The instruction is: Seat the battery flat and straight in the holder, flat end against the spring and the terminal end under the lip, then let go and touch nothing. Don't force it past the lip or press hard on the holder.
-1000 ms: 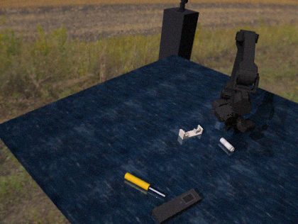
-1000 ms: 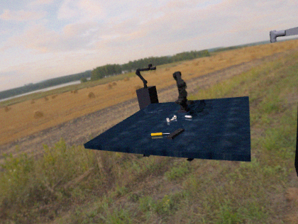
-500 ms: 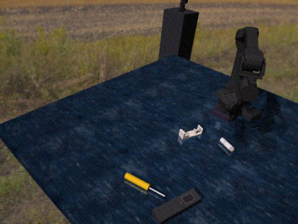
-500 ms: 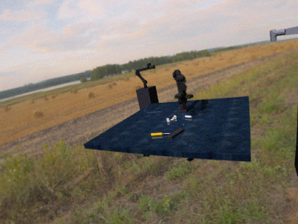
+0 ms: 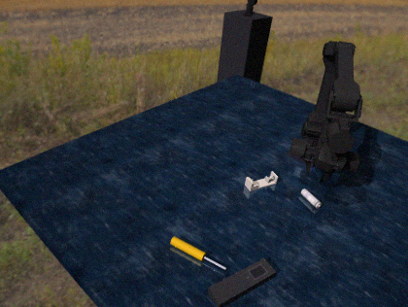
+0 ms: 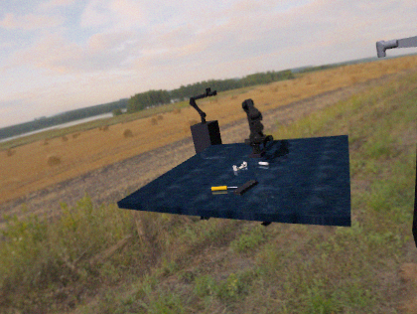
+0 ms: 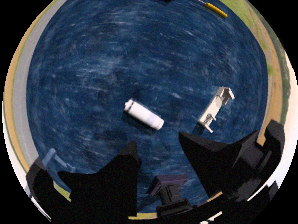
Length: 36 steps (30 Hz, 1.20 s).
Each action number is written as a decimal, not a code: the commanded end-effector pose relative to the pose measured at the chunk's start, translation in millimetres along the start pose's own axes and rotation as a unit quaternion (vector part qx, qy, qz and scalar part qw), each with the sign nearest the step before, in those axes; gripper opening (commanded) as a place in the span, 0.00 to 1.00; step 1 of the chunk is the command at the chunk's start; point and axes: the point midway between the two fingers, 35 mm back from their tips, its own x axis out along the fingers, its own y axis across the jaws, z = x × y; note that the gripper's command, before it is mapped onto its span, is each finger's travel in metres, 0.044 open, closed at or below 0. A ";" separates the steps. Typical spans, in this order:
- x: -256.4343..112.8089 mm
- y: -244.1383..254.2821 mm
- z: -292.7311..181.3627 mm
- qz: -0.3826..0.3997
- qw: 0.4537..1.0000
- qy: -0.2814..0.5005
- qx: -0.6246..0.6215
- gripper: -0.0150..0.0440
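The white battery [image 5: 311, 198] [image 6: 263, 163] [image 7: 144, 115] lies on its side on the dark blue table, outside the holder. In the wrist view its terminal nub is at the upper left and its flat end at the lower right. The white holder [image 5: 263, 183] [image 7: 212, 110] stands empty beside it, also seen small in the exterior view. In the wrist view its coiled spring shows at the end nearer the gripper. My gripper [image 5: 316, 177] [image 7: 157, 140] is partly open with nothing between its fingers. It is on the arm side of the battery, apart from battery and holder.
A yellow screwdriver [image 5: 188, 249] [image 6: 218, 188] [image 7: 216, 10] and a dark remote-like block [image 5: 243, 283] [image 6: 245, 187] lie on the table, on the far side of battery and holder from the arm. A black pedestal [image 5: 234, 49] [image 6: 205, 136] carrying another arm stands beyond the table edge.
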 end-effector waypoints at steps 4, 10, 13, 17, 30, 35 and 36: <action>34.2 9.3 3.5 0.002 0.927 0.000 -0.376 0.65; 37.0 10.0 3.6 0.002 0.914 0.000 -0.406 0.65; 37.0 10.0 3.6 0.002 0.914 0.000 -0.406 0.65; 38.1 10.0 3.8 0.002 0.914 0.000 -0.406 0.65; 59.3 10.2 4.8 0.002 0.914 0.000 -0.406 0.65; 67.4 10.3 4.7 0.002 0.914 0.000 -0.406 0.65; 69.0 10.3 4.7 0.002 0.914 0.000 -0.406 0.65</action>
